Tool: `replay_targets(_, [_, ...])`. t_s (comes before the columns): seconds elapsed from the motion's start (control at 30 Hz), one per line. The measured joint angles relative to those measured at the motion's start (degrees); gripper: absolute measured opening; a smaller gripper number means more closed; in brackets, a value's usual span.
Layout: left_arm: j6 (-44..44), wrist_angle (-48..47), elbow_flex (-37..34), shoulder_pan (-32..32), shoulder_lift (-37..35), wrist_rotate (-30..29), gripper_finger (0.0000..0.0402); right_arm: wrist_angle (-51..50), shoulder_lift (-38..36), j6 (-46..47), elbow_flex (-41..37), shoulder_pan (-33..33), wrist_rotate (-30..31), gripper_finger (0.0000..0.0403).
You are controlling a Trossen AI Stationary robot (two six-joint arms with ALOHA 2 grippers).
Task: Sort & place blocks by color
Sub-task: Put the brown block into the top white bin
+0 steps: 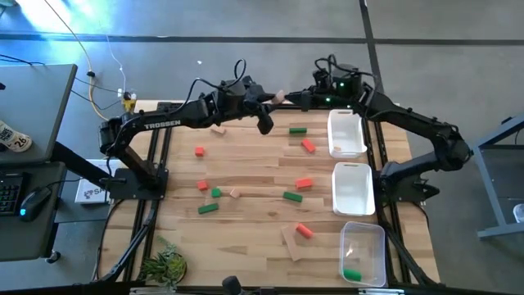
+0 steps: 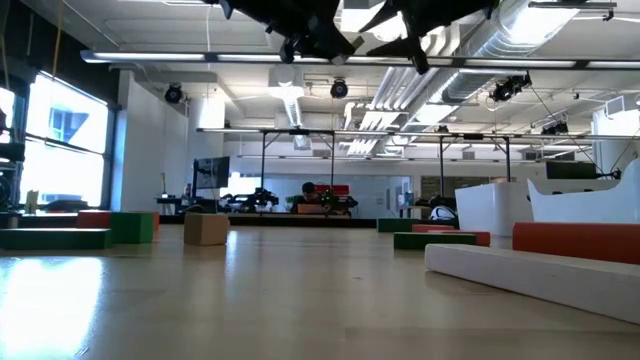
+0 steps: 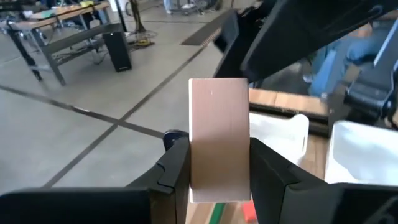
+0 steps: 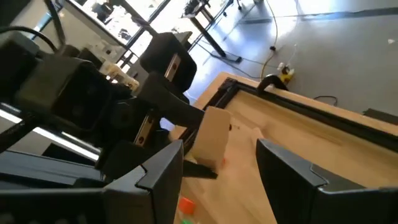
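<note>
My left gripper [image 1: 273, 99] is shut on a plain tan block [image 3: 217, 137] high above the table's far middle. My right gripper [image 4: 217, 171] stands open just to the right of that block [image 4: 208, 140], facing it with its fingers apart and touching nothing. On the wooden table [image 1: 254, 168] lie loose blocks: green ones [image 1: 297, 129] [image 1: 208, 208], red ones [image 1: 308, 146] [image 1: 199, 151] [image 1: 304, 183] and tan ones [image 1: 218, 129] [image 1: 235, 193]. A longer tan bar [image 1: 291, 242] lies near the front beside a red block [image 1: 304, 231]. My left gripper pinches the tan block by its two long sides [image 3: 194, 163] between its two fingers. The fingers [image 3: 176, 167] come about level from the table's left, and the block's free end [image 3: 217, 93] sticks out past them. The block is lifted clear of the table.
Two white trays [image 1: 346, 147] [image 1: 354, 205] and a clear tray [image 1: 372, 238] with a green block [image 1: 352, 274] inside line the right edge. A small plant [image 1: 164, 266] stands at the near left corner. A desk with a mouse [image 1: 31, 201] is left of the table.
</note>
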Motion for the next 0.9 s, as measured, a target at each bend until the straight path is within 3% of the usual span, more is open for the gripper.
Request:
replay_targets(0.57, [4.36,-2.73,0.0,0.0,0.0,2.32,0.0098,2.52,5.41,4.52,0.0,3.31,4.98,0.0181])
replay_targets(0.67, [5.69,-2.79,-0.02,0.0,0.0,2.3,0.0098,2.8,5.93,4.4,0.0,3.36,5.14,0.0151])
replay_targets(0.9, [7.0,-2.36,-0.04,0.04,0.0,1.33,0.0121,4.32,6.03,0.74,0.02,3.35,5.17,0.003])
